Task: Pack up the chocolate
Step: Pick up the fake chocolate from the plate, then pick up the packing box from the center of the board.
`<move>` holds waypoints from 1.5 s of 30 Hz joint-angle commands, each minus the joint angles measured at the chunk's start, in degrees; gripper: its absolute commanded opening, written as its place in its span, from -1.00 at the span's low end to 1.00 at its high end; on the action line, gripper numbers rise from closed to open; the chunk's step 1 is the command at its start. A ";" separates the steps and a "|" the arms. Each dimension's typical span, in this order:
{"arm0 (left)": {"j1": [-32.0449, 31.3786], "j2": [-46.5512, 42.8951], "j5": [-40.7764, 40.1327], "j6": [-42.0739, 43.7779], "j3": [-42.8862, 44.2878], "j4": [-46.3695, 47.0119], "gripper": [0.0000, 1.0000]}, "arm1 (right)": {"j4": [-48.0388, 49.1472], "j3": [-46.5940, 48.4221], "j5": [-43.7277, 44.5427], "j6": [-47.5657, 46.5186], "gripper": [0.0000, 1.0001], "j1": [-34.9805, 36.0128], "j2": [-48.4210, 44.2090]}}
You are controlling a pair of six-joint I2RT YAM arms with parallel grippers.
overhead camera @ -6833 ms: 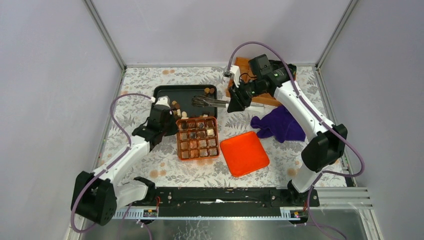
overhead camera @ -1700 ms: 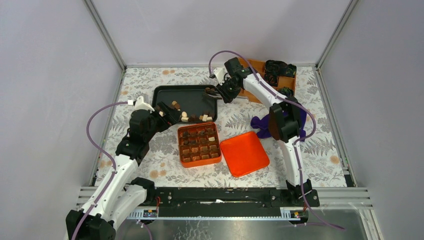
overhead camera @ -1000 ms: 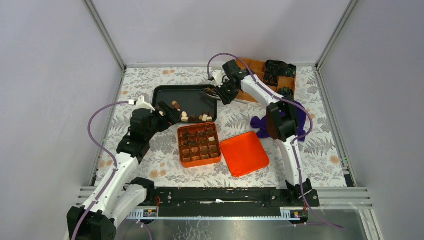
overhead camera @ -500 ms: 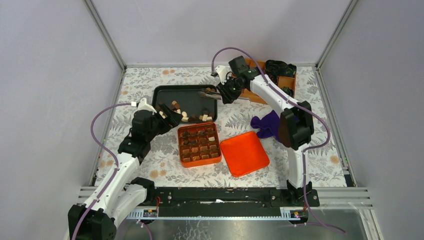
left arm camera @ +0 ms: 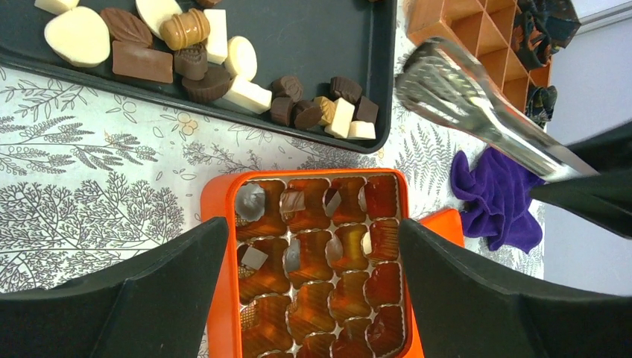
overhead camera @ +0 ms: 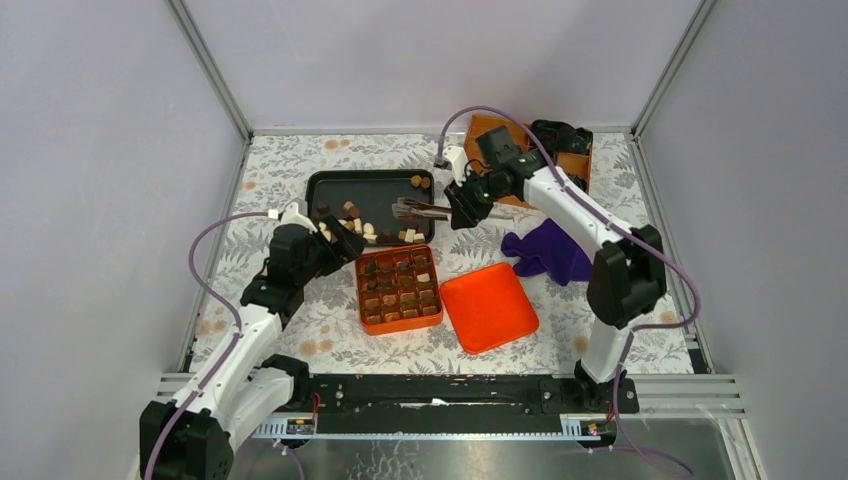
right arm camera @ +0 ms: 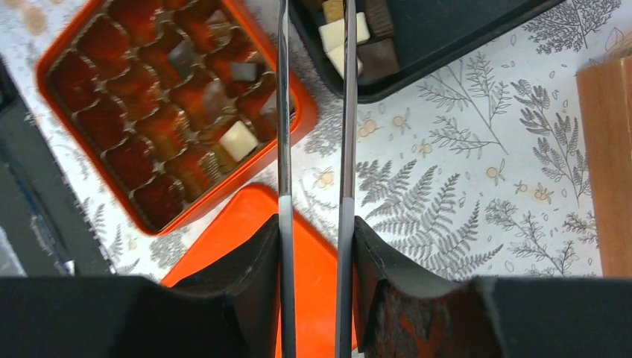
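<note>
Packing was only partly done: a few pieces sat in the orange box, most chocolate lay loose in the black tray at its 12 o'clock, the left gripper spread wide and empty, the right gripper pinching metal tongs.

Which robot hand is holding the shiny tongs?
The right gripper: its fingers are closed on the handles of the tongs. The left gripper is wide open and holds nothing.
</note>
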 commanded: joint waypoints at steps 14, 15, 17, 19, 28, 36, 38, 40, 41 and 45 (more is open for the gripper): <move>0.40 7.90 5.25 0.97 0.56 2.65 0.71 | -6.93 -17.40 -13.29 -8.43 -0.79 0.04 -20.70; 0.40 8.57 4.90 1.27 0.92 1.71 0.68 | -7.09 -17.89 -13.31 -8.53 -0.79 0.05 -21.06; 0.40 10.50 3.93 2.02 1.87 -0.91 0.58 | -7.23 -18.55 -13.60 -8.70 -0.79 0.04 -21.53; 0.40 12.67 2.53 2.40 3.10 -3.64 0.48 | -7.21 -18.80 -13.87 -8.65 -0.79 0.05 -21.72; -2.84 18.48 -3.85 3.88 6.71 -9.23 0.26 | -6.90 -19.05 -14.27 -8.60 -0.79 0.05 -21.59; -4.61 21.75 -7.20 5.28 9.03 -9.84 0.11 | -6.68 -19.59 -14.01 -8.52 -0.79 0.03 -21.77; -4.60 22.41 -8.09 5.82 10.01 -9.81 0.05 | -6.72 -19.64 -14.01 -8.48 -0.79 0.00 -21.85; -4.60 23.50 -8.26 6.42 10.86 -9.77 0.00 | -6.78 -19.69 -13.86 -8.48 -0.79 0.04 -21.86; -4.61 23.98 -8.32 6.65 11.22 -9.77 -0.03 | -6.75 -19.69 -13.81 -8.52 -0.79 0.05 -21.86; -4.58 25.25 -8.32 7.36 11.78 -9.77 -0.13 | -6.80 -19.75 -13.60 -8.55 -0.79 -0.03 -21.89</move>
